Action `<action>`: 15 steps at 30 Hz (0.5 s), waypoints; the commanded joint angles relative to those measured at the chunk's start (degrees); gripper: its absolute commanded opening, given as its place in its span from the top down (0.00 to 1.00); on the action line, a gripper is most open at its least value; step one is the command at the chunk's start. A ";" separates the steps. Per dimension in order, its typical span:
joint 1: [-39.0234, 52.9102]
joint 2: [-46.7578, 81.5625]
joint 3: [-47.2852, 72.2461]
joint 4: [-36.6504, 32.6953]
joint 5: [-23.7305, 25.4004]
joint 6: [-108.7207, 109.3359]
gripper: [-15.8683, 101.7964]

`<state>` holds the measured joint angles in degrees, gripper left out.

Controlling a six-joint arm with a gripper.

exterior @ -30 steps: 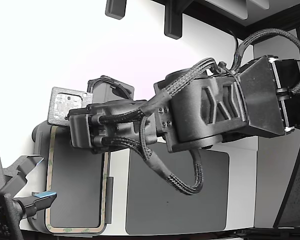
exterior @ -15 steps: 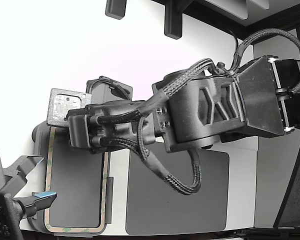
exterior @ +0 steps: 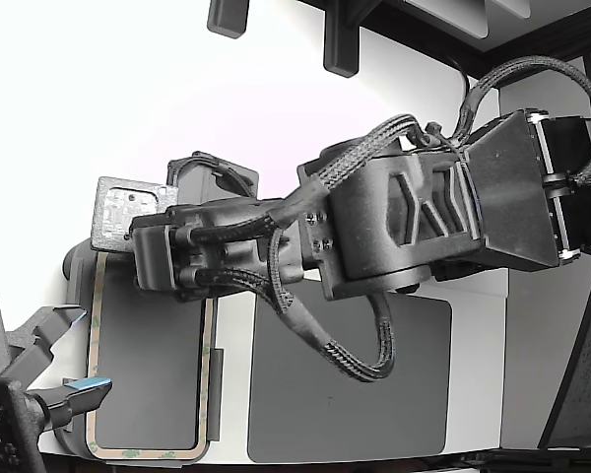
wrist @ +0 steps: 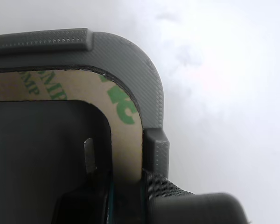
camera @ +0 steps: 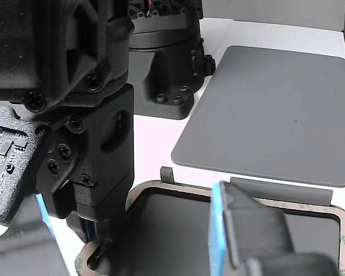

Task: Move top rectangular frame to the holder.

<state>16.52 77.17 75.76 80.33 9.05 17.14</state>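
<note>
A white bench (exterior: 478, 325) carries a dark grey flat pad (exterior: 350, 379). The thin cream rectangular frame (exterior: 93, 365) lies in its light grey holder (wrist: 130, 51), long axis running up the exterior view. The end effector (wrist: 126, 196) straddles the frame's edge; grip unclear.

The arm's wrist hides the gripper (exterior: 163, 258) and the frame's (exterior: 95, 335) upper edge in the exterior view; the wrist view crops the holder (wrist: 130, 51).

The white table (exterior: 231, 325) under my arm is carrying a dark grey pad (exterior: 350, 394) on the exterior view's right, and just beside it the grey holder (wrist: 149, 79), where the frame (exterior: 97, 345) is lying.
</note>
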 commanded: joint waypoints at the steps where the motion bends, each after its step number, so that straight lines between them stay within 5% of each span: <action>1: -0.70 1.49 -0.88 -0.18 -0.44 -0.26 0.93; 5: -0.53 1.49 -1.05 0.18 -0.35 0.00 0.91; 8: -0.35 1.49 -1.49 0.26 -0.53 -0.62 0.65; 10: -0.35 1.41 -1.67 0.26 -0.79 -0.79 0.26; 12: -0.35 1.41 -1.85 0.26 -0.79 -0.62 0.01; 15: -0.35 1.32 -1.85 0.09 -0.79 -0.79 0.02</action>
<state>16.61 77.17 75.59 80.77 8.26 16.44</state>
